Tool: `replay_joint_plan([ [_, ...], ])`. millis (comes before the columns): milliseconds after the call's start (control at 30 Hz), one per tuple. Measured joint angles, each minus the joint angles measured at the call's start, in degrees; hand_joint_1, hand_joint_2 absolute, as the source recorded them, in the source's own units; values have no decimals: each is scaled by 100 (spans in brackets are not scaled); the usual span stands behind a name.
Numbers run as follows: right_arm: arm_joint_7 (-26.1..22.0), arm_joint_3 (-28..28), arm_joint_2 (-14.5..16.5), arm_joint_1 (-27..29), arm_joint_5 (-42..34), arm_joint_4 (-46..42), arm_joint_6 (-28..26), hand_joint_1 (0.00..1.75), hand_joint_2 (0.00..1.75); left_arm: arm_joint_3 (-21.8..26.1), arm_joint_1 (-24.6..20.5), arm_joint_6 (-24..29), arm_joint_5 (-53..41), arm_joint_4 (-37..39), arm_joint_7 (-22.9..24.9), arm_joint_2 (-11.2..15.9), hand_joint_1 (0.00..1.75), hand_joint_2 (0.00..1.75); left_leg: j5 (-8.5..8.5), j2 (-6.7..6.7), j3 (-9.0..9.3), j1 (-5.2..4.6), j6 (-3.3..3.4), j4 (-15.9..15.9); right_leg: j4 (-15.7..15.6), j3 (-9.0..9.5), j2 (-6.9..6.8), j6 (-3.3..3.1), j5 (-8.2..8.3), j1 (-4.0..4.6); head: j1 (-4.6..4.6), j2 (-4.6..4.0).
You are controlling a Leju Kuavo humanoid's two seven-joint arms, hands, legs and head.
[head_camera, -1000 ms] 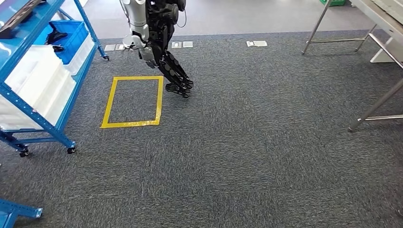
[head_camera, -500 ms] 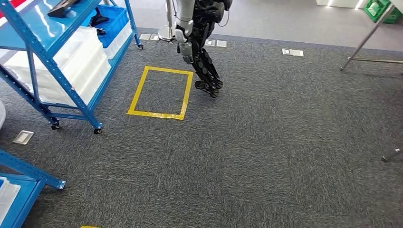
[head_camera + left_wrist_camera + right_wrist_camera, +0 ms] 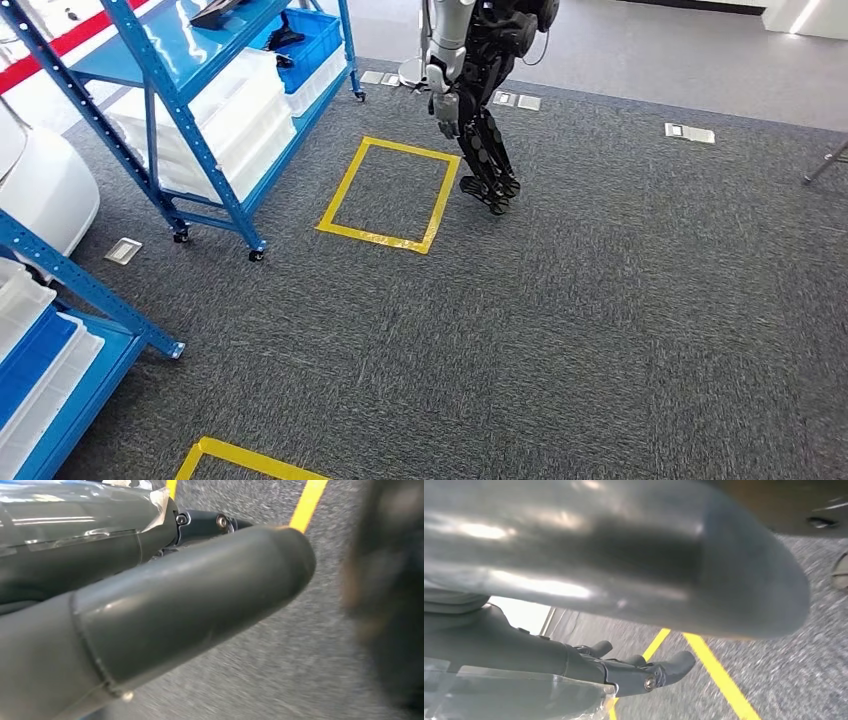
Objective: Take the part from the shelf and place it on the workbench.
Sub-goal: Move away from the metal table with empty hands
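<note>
Blue shelf (image 3: 190, 110) at left with a dark part (image 3: 285, 35) in its blue bin; another robot (image 3: 480, 90) beside yellow floor square (image 3: 388, 195). Whole view swung since earlier (camera turning). Left hand (image 3: 165, 605) and right hand (image 3: 624, 670): empty, fingers apart.

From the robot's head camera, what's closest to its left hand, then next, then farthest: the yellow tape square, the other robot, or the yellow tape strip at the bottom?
1. Yellow tape strip, bottom edge, on the floor by the left hand.
2. Yellow tape square, mid-floor.
3. Silver, black-legged other robot, far top.
</note>
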Motion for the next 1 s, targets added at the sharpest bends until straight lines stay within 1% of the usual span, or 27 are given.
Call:
replay_joint_plan([
  [33, -9, -5, -5, 8, 27, 0, -4, 0, 0, 17, -4, -34, 57, 0, -4, -1, 0, 0, -46, 27, -75, 10, -16, 186, 1, -12, -82, -7, -5, 9, 2, 0],
  [67, -29, -9, -14, 12, 65, 0, 2, 0, 0, 44, -8, -66, 120, 0, 7, 5, 0, 0, 11, 52, -39, 19, -25, 158, 1, -25, -156, -12, -11, 13, 1, 0],
  [100, -65, -9, -28, 9, 113, 0, 22, 0, 0, 78, -16, -103, 196, -1, 27, 18, 0, 0, 152, 92, 117, 27, -29, -98, 2, -33, -221, -14, -15, 14, 2, 0],
  [167, -159, 9, -74, -4, 233, 0, 97, 0, 0, 181, -73, -201, 370, -2, 99, 73, 0, 0, 449, 288, 591, 27, -12, -896, 9, -11, -336, 5, -33, 37, -4, -1],
  [200, -212, 27, -107, -10, 293, 0, 142, 0, 0, 240, -120, -247, 454, -7, 143, 99, 0, 0, 532, 362, 757, 17, 13, -1192, 13, 0, -388, 28, -45, 54, 5, -1],
  [233, -261, 48, -140, -19, 346, 0, 183, 0, 0, 301, -162, -285, 522, -11, 186, 122, 0, 0, 563, 405, 839, 0, 44, -1349, 16, 19, -438, 56, -57, 71, 11, -1],
  [300, -345, 91, -206, -45, 432, -1, 245, 0, 0, 413, -217, -354, 647, -24, 267, 154, 0, 0, 581, 315, 827, -38, 121, -1393, 7, 50, -532, 118, -61, 80, 29, -1],
  [333, -381, 113, -238, -64, 465, -3, 269, 0, 0, 471, -229, -395, 702, -28, 301, 167, 0, 0, 607, 263, 835, -38, 165, -1421, 26, 56, -501, 152, -78, 68, 29, 0],
  [367, -407, 137, -270, -74, 488, -4, 286, 0, 0, 525, -246, -432, 748, -33, 328, 177, 0, 0, 640, 213, 844, -29, 213, -1451, 98, 31, -392, 177, -126, 57, 31, 0],
  [400, -427, 161, -296, -77, 505, -5, 299, 0, 0, 579, -268, -463, 780, -36, 348, 189, 0, 0, 672, 159, 850, -13, 255, -1481, 300, -60, -231, 186, -238, 44, 36, 0],
  [433, -437, 180, -320, -71, 517, -4, 306, 0, 0, 622, -294, -481, 800, -39, 359, 197, 0, 0, 697, 103, 850, 0, 286, -1498, 622, -217, -50, 183, -395, 20, 40, 1],
  [467, -442, 196, -339, -58, 531, -3, 313, 0, 0, 654, -319, -494, 821, -41, 364, 206, 0, 0, 707, 38, 834, 2, 302, -1500, 1023, -409, 70, 173, -567, 8, 44, 0],
  [500, -454, 210, -356, -44, 556, -2, 321, 0, 0, 683, -339, -508, 845, -42, 368, 213, 0, 0, 713, -39, 822, 1, 304, -1499, 1425, -606, 124, 176, -711, -6, 46, 1],
  [533, -475, 225, -376, -32, 592, -1, 333, 0, 0, 712, -351, -529, 880, -44, 371, 215, 0, 0, 716, -116, 818, 0, 303, -1498, 1681, -736, 139, 199, -776, -17, 44, 1],
  [567, -513, 249, -401, -24, 638, -1, 349, 0, 0, 750, -356, -558, 924, -45, 373, 219, 0, 0, 720, -193, 819, 2, 297, -1496, 1724, -763, 147, 245, -744, -28, 46, 0],
  [600, -560, 281, -426, -19, 685, 0, 366, 0, 0, 793, -362, -590, 973, -46, 372, 221, 0, 0, 723, -271, 826, 5, 288, -1492, 1529, -678, 165, 309, -618, -47, 44, 1],
  [633, -608, 315, -456, -19, 730, 0, 386, 0, 0, 840, -369, -616, 1025, -49, 369, 223, 0, 0, 725, -347, 832, 12, 274, -1486, 1152, -507, 216, 374, -436, -75, 46, 0],
  [667, -652, 351, -481, -20, 773, 1, 405, 0, 0, 886, -379, -630, 1078, -54, 366, 226, 0, 0, 724, -422, 825, 12, 247, -1473, 716, -318, 354, 428, -261, -115, 50, 0],
  [700, -689, 382, -499, -21, 806, 2, 421, 0, 0, 926, -394, -631, 1119, -63, 365, 228, 0, 0, 720, -496, 812, 10, 214, -1454, 370, -180, 471, 439, -131, -136, 50, 0],
  [733, -713, 413, -515, -25, 839, 3, 434, 0, 0, 965, -406, -621, 1153, -73, 366, 230, 0, 0, 721, -559, 792, 9, 174, -1440, 161, -101, 557, 417, -63, -141, 48, 0],
  [767, -730, 442, -526, -32, 866, 4, 444, 0, 0, 1001, -411, -610, 1178, -81, 369, 232, 0, 0, 724, -617, 769, 12, 129, -1437, 82, -79, 597, 366, -47, -126, 47, 0],
  [800, -741, 469, -537, -41, 888, 4, 450, 0, 0, 1034, -405, -600, 1193, -86, 372, 232, 0, 0, 735, -674, 751, 25, 86, -1444, 77, -69, 532, 298, -35, -102, 41, 0],
  [833, -746, 491, -546, -51, 906, 4, 454, 0, 0, 1062, -389, -595, 1203, -87, 374, 231, 0, 0, 739, -666, 731, 42, 51, -1439, 71, -55, 467, 240, -19, -104, 38, 1],
  [867, -751, 507, -554, -55, 917, 4, 456, 0, 0, 1085, -372, -597, 1209, -87, 375, 230, 0, 0, 694, -561, 690, 48, 25, -1377, 62, -44, 406, 186, -2, -106, 31, 1],
  [900, -756, 520, -561, -50, 923, 4, 457, 0, 0, 1100, -361, -600, 1211, -87, 377, 230, 0, 0, 586, -404, 610, 47, 8, -1214, 52, -35, 334, 136, 17, -112, 10, 1],
  [967, -763, 539, -573, -23, 925, 5, 457, 0, 0, 1111, -368, -600, 1214, -87, 379, 228, 0, 0, 192, -67, 292, 38, -9, -537, 47, -44, 176, 72, 21, -81, -22, 1],
  [1000, -768, 547, -578, -8, 925, 6, 457, 0, 0, 1114, -375, -599, 1215, -87, 379, 227, 0, 0, 4, -2, 97, 41, -18, -128, 48, -48, 86, 53, 15, -58, -31, 1],
])
